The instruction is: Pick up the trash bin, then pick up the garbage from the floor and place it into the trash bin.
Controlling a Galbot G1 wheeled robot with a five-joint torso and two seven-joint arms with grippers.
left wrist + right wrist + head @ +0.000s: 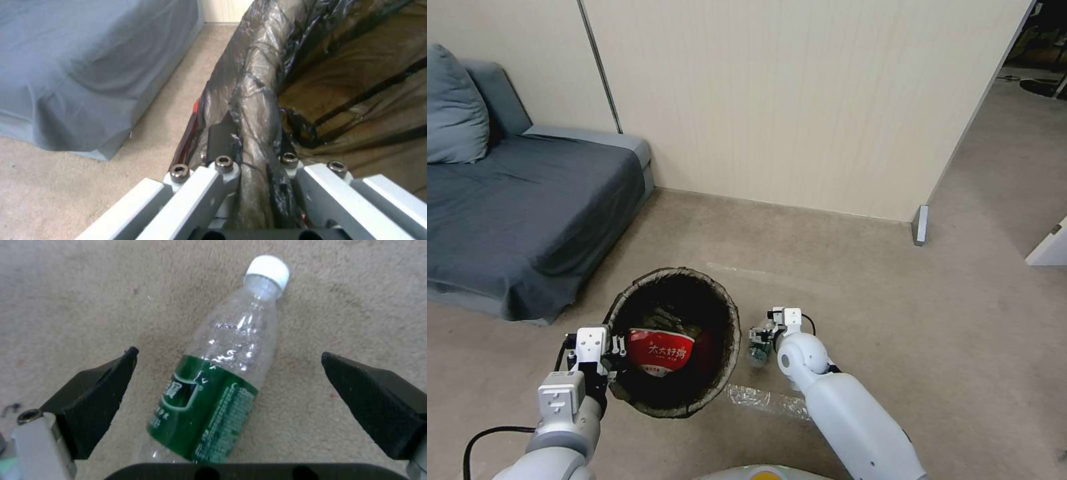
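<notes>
1. The left arm reaches forward and down from the lower left of the head view; the left gripper (617, 360) has its fingers (221, 140) clamped over the near-left rim of the trash bin (730, 313), 1 finger outside the wall and 1 inside, pinching the dark bag liner (256, 100) wrapped over the rim.
2. The right arm extends forward from the lower right, bent downward at the wrist; the right gripper (227, 373) points at the floor with its fingers (95, 390) spread wide on either side of a clear bottle (222, 380), touching neither side.
3. The bottle, with a green label and white cap (268, 268), lies on its side on the beige carpet (894, 287), just beside the bin on the robot's right.
4. Inside the bin lies a red-and-white snack packet (659, 350) on brown paper.
5. A strip of clear wrapper (764, 400) lies on the carpet near the bin's front.
6. Farther off, a grey sofa (520, 193) stands to the left against the panelled wall (800, 100).
</notes>
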